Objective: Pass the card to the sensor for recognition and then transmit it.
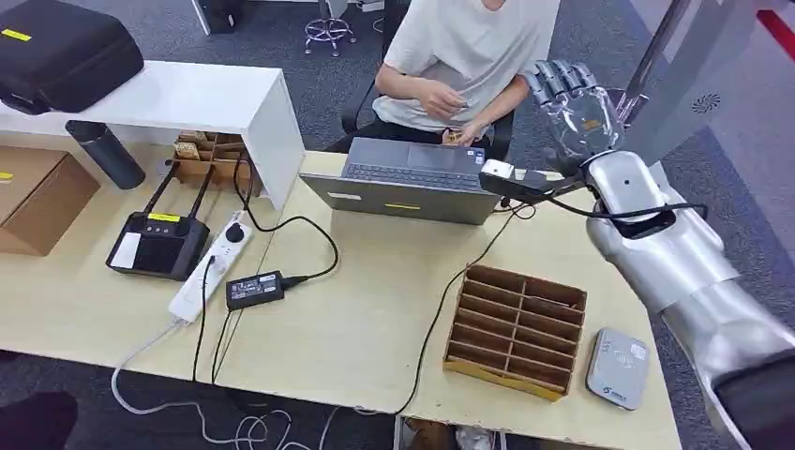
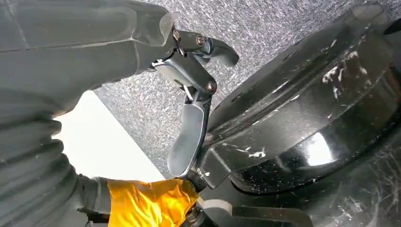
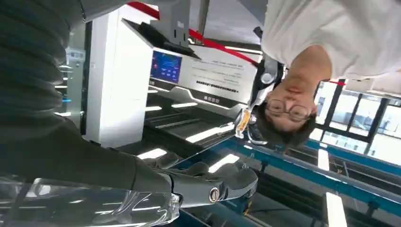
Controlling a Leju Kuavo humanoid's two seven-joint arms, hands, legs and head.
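Right hand [image 1: 569, 98] is raised high over the far right corner of the table [image 1: 375, 309], fingers spread, palm turned toward the seated person [image 1: 469, 56]. It holds nothing that I can see.

Left hand [image 2: 189, 94] hangs low by the robot's own body, over grey carpet; thumb and fingers apart, nothing between them.

Card: the person holds a small object [image 1: 452, 137] at waist level behind the laptop [image 1: 412, 178]. It may be the card, but it is too small to tell. No card lies on the table that I can make out.

Sensor: the grey pad [image 1: 618, 367] at the near right table edge, just beside the brown slotted card rack [image 1: 516, 328], whose slots look empty.

Judgement: nothing lies on the sensor and neither hand carries a card, so either the handover to the person is just finished or a card is about to be taken. The pictures do not settle which.

Writing: the sensor pad carries a small blue logo and a wave symbol, unreadable. Yellow stickers on the laptop front, the black router [image 1: 157, 242] and the black case [image 1: 61, 47], text too small. The white machine [image 3: 123, 80] behind the person has a blue screen and lines of print, illegible
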